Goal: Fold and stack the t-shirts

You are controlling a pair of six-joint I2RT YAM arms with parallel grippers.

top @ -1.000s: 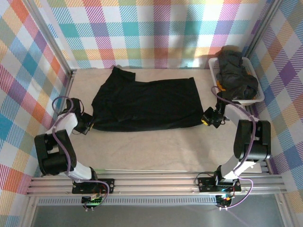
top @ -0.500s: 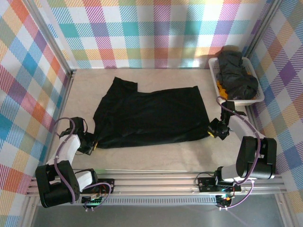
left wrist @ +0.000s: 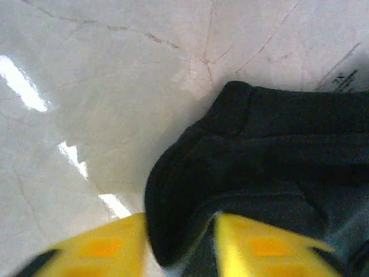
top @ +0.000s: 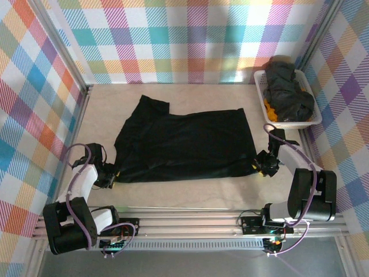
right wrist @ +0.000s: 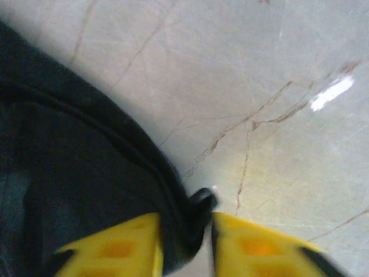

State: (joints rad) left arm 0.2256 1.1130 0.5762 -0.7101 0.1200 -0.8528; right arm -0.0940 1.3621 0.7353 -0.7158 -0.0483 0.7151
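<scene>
T-shirt [top: 184, 144] position: spread flat on the table [top: 190, 193], long axis left to right between the arms.
Left gripper [top: 113, 174]: opening on the near-left corner.
Right gripper [top: 260, 166]: opening on the near-right corner.
Bearing: cloth extends away from both grippers; each arm is nearest its own corner.

Nothing here can be read from where I stand: the only print is a few small dark marks on a pale tag [left wrist: 347, 78] beside the black t-shirt [left wrist: 277, 150], too blurred to make out.
</scene>
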